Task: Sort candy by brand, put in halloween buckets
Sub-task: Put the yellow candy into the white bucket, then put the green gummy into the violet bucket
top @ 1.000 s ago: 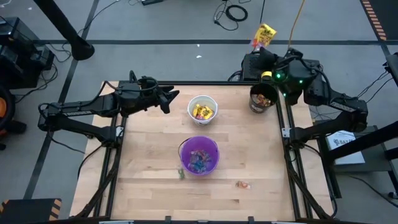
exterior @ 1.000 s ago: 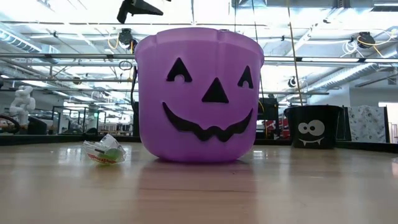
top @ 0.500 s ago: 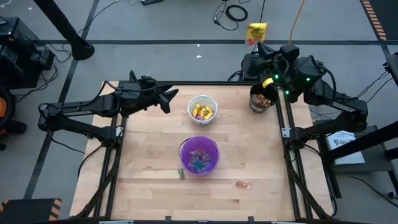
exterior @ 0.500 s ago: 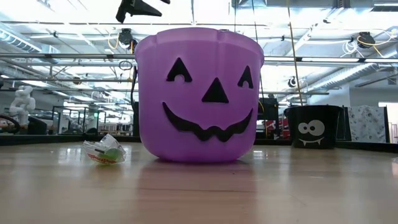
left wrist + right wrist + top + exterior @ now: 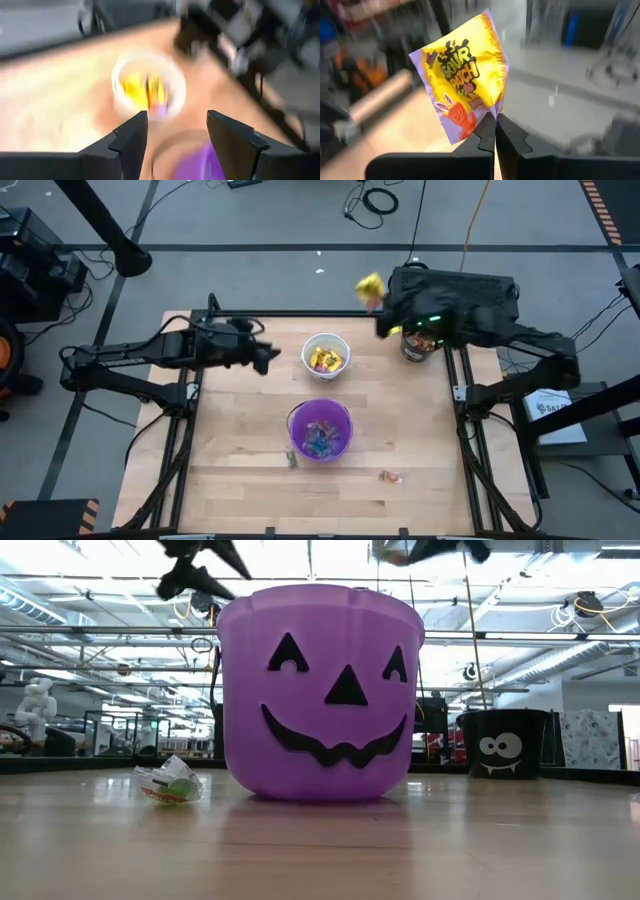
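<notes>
My right gripper (image 5: 380,302) is shut on a yellow candy packet (image 5: 462,80), high over the table's far edge between the white bucket (image 5: 326,357) and the black bucket (image 5: 420,342). Left of the white bucket my left gripper (image 5: 177,132) is open with nothing between its fingers, and it looks down at that bucket's yellow candy (image 5: 145,90). The purple bucket (image 5: 321,430) stands mid-table with blue and pink candy in it. Two loose sweets (image 5: 291,459) (image 5: 389,476) lie on the wood near it. My right gripper pinches one corner of the yellow packet (image 5: 492,111) between its two fingertips (image 5: 485,131). The fingers come from the table's right, slanting a little down. The packet sticks out beyond the fingertips, lifted clear of everything.
In the low view the purple bucket (image 5: 320,690) hides the white one, and the black bucket (image 5: 502,742) stands to its right. A green-and-white sweet (image 5: 168,783) lies at the purple bucket's left foot. Bare wood stretches along the table's near side.
My right gripper has swung the yellow packet from behind the black bucket toward the table's left, sinking and rolling as it went; it stays shut on the packet. My left gripper has tipped downward beside the white bucket and stays open.
</notes>
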